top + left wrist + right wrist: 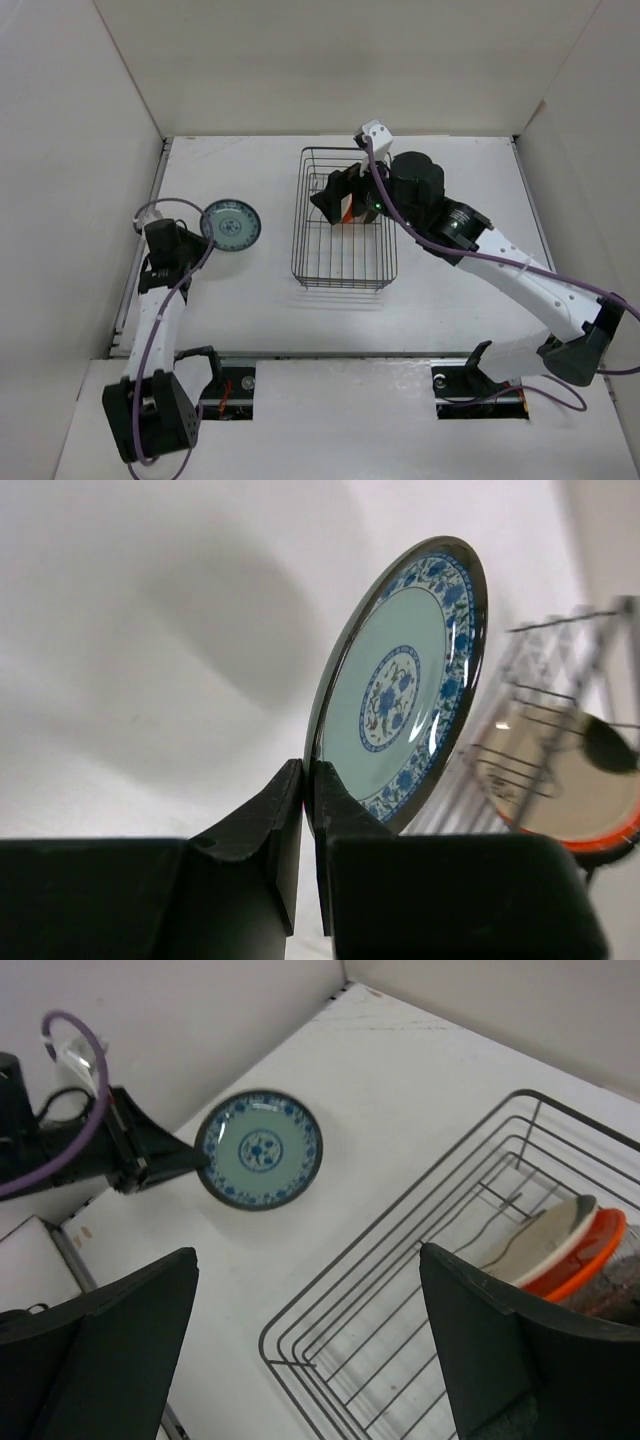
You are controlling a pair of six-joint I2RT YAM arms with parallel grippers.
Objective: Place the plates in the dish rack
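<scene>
My left gripper is shut on the rim of the blue-patterned plate and holds it off the table, left of the dish rack. In the left wrist view the fingers pinch the plate's lower edge. My right gripper hangs over the rack, wide open and empty. A cream plate and an orange plate stand on edge in the rack. The blue plate and the left gripper show in the right wrist view.
White walls enclose the table on the left, back and right. The rack with the cream plate and the orange rim shows behind the held plate. A greyish plate edge sits behind the orange one.
</scene>
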